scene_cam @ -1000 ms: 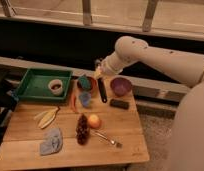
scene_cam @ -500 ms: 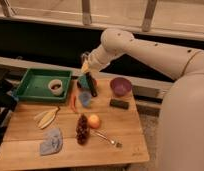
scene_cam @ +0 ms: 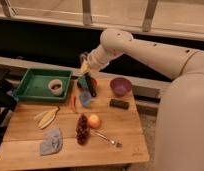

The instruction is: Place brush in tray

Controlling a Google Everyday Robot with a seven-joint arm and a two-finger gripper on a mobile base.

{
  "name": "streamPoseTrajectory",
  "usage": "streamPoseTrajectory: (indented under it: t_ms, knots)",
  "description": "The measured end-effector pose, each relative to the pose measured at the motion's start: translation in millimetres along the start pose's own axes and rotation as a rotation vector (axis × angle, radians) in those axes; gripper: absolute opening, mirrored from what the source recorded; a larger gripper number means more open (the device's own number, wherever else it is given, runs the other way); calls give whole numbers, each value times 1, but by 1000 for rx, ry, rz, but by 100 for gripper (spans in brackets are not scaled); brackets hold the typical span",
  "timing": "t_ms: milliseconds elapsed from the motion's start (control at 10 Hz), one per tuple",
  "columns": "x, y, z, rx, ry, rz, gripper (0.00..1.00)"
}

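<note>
My gripper (scene_cam: 85, 66) is above the table's back edge, just right of the green tray (scene_cam: 26, 94). It is shut on the brush (scene_cam: 90, 87), a slim black stick that hangs down and to the right from the fingers, above the table. The brush's lower end is over the blue cup (scene_cam: 85, 99). The tray sits at the back left of the wooden table and holds a small white round cup (scene_cam: 56, 87). The brush is outside the tray, near its right rim.
A purple bowl (scene_cam: 120, 86) and a black block (scene_cam: 119, 104) lie to the right. A red chili (scene_cam: 73, 103), grapes (scene_cam: 82, 129), an orange fruit (scene_cam: 94, 121), a silver fork (scene_cam: 107, 139), a yellow husk (scene_cam: 47, 118) and a blue cloth (scene_cam: 51, 141) lie nearer the front.
My arm has swung left with the brush, from near the purple bowl towards the tray's right rim. Nothing on the table has moved.
</note>
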Motion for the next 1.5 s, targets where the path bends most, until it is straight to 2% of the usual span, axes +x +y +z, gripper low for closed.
streamPoseTrajectory:
  t_ms: [300,500,700,900,1300,1500]
  knots:
    - [-12,38,36,-63,48,-103,0]
    - [-25,75,67,-106,79,-174,0]
    - [-39,122,106,-164,122,-268,0]
    - [-42,158,132,-221,161,-350,0]
    - [-43,161,135,-226,164,-359,0]
    - [-41,164,143,-239,185,-376,0]
